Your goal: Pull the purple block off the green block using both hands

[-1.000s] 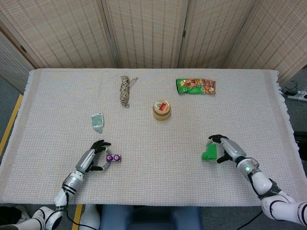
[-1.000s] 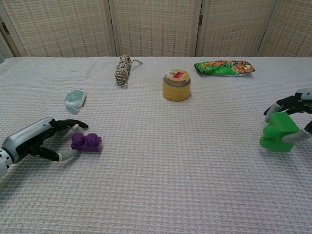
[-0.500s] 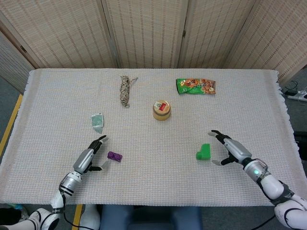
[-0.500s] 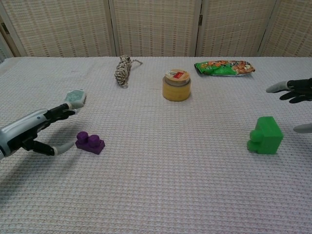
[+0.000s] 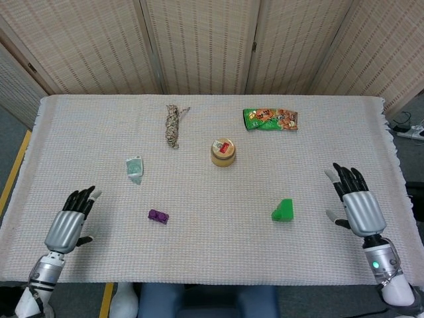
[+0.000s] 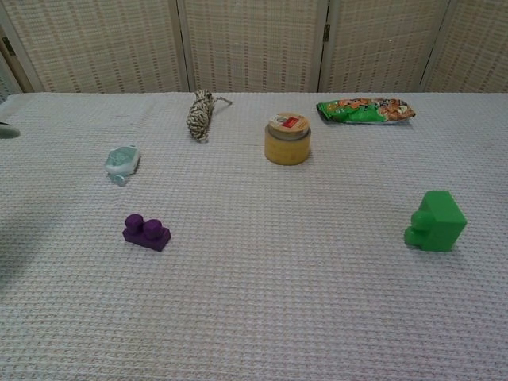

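The small purple block (image 5: 158,216) (image 6: 146,232) lies alone on the cloth at front left. Far from it, the green block (image 5: 283,211) (image 6: 435,221) rests at front right. My left hand (image 5: 71,219) hovers raised at the left front edge, fingers spread, holding nothing, well left of the purple block. Over the right edge my right hand (image 5: 356,203) is lifted too, fingers apart and empty, to the right of the green block. In the chest view only a fingertip of the left hand (image 6: 6,131) shows at the left border; the right hand is out of that view.
A yellow jar (image 5: 222,152) stands mid-table. Behind it lie a coiled rope (image 5: 173,124) and a green snack bag (image 5: 270,119). A small teal packet (image 5: 134,167) sits at left. The cloth-covered table (image 5: 212,252) ends near both hands.
Both hands let go of their blocks, opened, and pulled up and outward toward the table's sides. The purple and green blocks now lie free on the cloth.
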Controlling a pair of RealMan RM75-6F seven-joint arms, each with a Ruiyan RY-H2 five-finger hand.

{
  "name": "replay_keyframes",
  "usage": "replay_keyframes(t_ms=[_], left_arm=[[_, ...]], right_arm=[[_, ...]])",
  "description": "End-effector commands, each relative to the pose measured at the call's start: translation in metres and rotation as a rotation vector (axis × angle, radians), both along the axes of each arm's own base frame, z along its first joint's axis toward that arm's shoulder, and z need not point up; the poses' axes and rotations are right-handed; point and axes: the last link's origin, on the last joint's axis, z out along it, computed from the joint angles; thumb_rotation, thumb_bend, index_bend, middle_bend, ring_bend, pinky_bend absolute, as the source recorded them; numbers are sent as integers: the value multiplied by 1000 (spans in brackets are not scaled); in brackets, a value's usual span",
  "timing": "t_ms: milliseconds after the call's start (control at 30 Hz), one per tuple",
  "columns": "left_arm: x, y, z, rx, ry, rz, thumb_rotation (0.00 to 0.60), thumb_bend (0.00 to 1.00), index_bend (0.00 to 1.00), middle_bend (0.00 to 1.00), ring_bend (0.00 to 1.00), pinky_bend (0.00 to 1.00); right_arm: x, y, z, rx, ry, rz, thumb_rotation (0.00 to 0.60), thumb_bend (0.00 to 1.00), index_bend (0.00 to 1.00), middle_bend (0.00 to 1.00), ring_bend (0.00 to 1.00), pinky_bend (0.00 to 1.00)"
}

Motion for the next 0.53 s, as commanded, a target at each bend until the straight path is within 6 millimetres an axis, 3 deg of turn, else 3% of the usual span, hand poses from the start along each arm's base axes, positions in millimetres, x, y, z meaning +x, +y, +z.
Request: replay_keyframes(t_ms=[33, 200, 533], left_arm=[[-19, -49, 54, 193, 142, 202, 600, 425, 0, 0, 0, 0], [-31, -66, 60, 242, 121, 251, 600, 425, 4, 0, 0, 0], [-27, -67, 60, 206, 125, 219, 600, 424, 5, 0, 0, 0]], right_arm=[[-5, 44, -13, -155, 115, -128, 600, 294, 0, 0, 0, 0], [-5, 56, -10, -185, 95, -154, 600, 294, 0, 0, 0, 0], [-7, 53, -7, -132, 77, -155, 600, 294, 0, 0, 0, 0]])
